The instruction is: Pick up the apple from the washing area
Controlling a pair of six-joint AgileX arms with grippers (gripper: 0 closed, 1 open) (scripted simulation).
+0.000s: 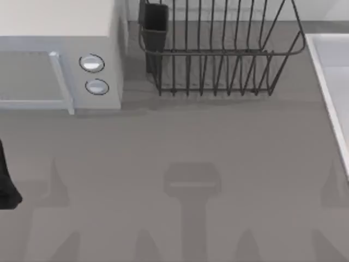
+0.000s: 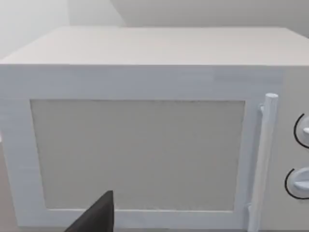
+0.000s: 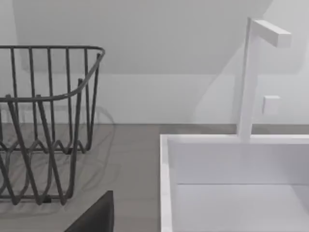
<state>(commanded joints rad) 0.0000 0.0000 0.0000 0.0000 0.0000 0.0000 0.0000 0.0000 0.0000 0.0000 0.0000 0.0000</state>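
A: Since no apple shows anywhere, grip advice is judgement only: probably light, stiff, glossy so slippery. Pinch across its widest part.
B: Location?
A: Can't tell. Likely inside the sink (image 3: 166, 193), just right of the rack (image 1: 218, 60), behind its rim.
B: Grippers?
A: Can't tell the state of either. Left arm (image 1: 6, 185) sits parked well left of the sink.

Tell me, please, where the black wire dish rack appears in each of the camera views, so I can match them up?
Top view: the dish rack stands at the table's back, between the white box with two knobs and the sink basin.
Left wrist view: not in it.
Right wrist view: the rack stands beside the basin's rim.
Shared landmark: that raised basin rim.
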